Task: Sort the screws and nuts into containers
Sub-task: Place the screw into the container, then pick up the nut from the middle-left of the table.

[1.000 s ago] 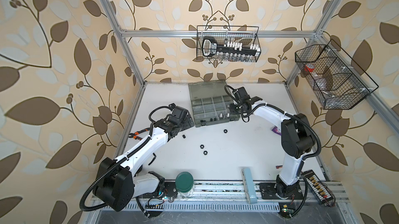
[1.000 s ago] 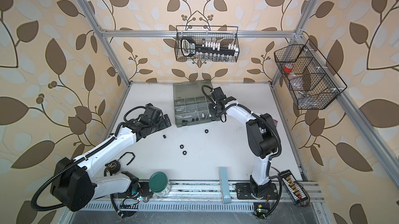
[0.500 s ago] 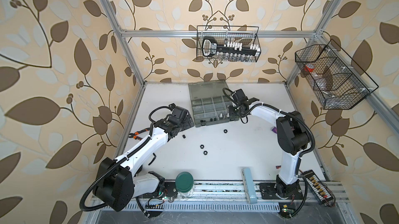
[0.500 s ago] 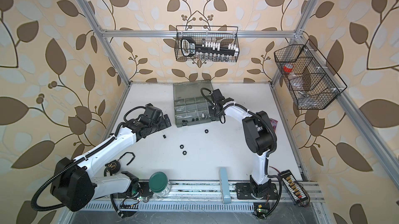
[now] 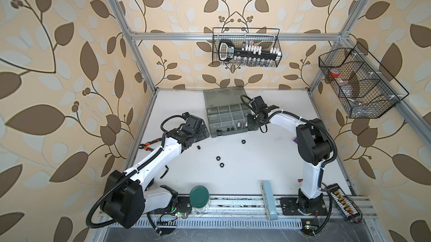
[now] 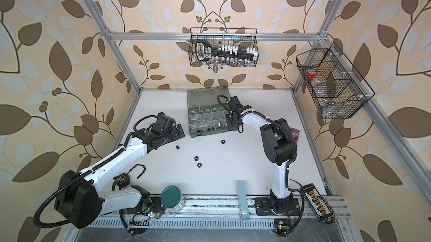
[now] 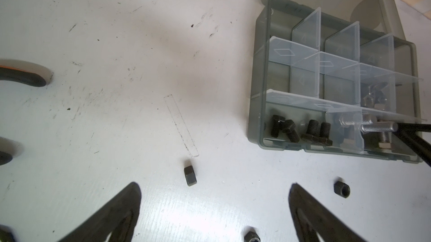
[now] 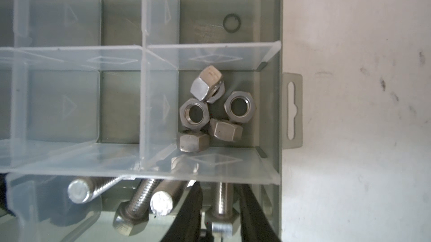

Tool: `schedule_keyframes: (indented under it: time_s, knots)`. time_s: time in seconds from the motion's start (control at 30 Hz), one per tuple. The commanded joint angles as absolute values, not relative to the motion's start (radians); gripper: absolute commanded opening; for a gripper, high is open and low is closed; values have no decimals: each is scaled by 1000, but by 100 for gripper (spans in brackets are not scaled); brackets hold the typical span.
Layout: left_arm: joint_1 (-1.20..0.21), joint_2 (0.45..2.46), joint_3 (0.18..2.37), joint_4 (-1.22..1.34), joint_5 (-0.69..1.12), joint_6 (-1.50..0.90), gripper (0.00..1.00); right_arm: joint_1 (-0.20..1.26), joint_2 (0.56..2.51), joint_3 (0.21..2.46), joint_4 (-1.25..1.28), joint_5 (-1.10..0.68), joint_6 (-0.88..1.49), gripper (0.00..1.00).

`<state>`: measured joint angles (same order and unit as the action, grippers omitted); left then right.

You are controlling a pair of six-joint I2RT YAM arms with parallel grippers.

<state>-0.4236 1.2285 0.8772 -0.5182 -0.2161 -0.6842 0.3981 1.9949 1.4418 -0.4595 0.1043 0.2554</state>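
Top views, organizer case point(image 5: 222, 95): I see it open at the back middle of the white table point(image 5: 268, 171), with its lid laid flat toward the rear wall. Both top views show this.
Top views, left gripper point(image 5: 201, 132): It hovers over the table just left of the case, jaws spread wide with nothing in them.
Top views, right gripper point(image 6: 229, 122): It is down at the case's near right corner compartment.
Top views, black nuts point(image 5: 218, 158): I count four loose on the table in front of the case, one of them near the left gripper.
Left wrist, left gripper: The fingers point(image 7: 121, 205) are far apart. A black nut point(image 7: 190, 176) lies on its side on the table just ahead of them, untouched.
Left wrist, black bolts point(image 7: 300, 132): Four lie in the case's near corner compartment, with silver bolts point(image 7: 368, 124) in the next one along.
Right wrist, right gripper: The fingers point(image 8: 193, 208) stand slightly apart on either side of one silver bolt's shank. I see a sliver of gap on each side, so it is not clamped.
Right wrist, silver nuts point(image 8: 210, 110): A small heap sits in the neighbouring compartment, against the case's outer wall and behind a clear divider point(image 8: 233, 164).
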Motion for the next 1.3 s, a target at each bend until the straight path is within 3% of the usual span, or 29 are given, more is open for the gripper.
schedule_keyframes:
  time_s: [0.0,0.17,0.27,0.33,0.4,0.43,0.47,0.6,1.07,1.27]
  knots:
    - [-413,1222,860,-553,-206,-688,99,398,1942,1462,-471,119,250,33]
    - [-413,1225,838,-561,-168,-689,99,399,1888,1448,-480,127,251,34]
    - [-413,1244,829,-574,-148,-689,99,398,1848,1429,-478,132,255,41]
    - [-413,1267,827,-585,-138,-688,99,396,1823,1410,-470,135,256,51]
    - [-411,1294,825,-589,-126,-686,99,397,1796,1384,-456,134,256,69]
    - [-411,1305,824,-588,-119,-684,99,397,1784,1371,-448,131,256,80]
    - [-411,1320,823,-586,-113,-684,99,396,1770,1355,-438,128,256,98]
    - [-407,1372,819,-571,-99,-685,94,396,1740,1320,-425,125,261,100]
    - [-400,1547,851,-522,-81,-699,58,397,1686,1261,-414,115,272,100]
    - [-399,1590,870,-515,-101,-707,55,398,1685,1256,-408,100,272,100]
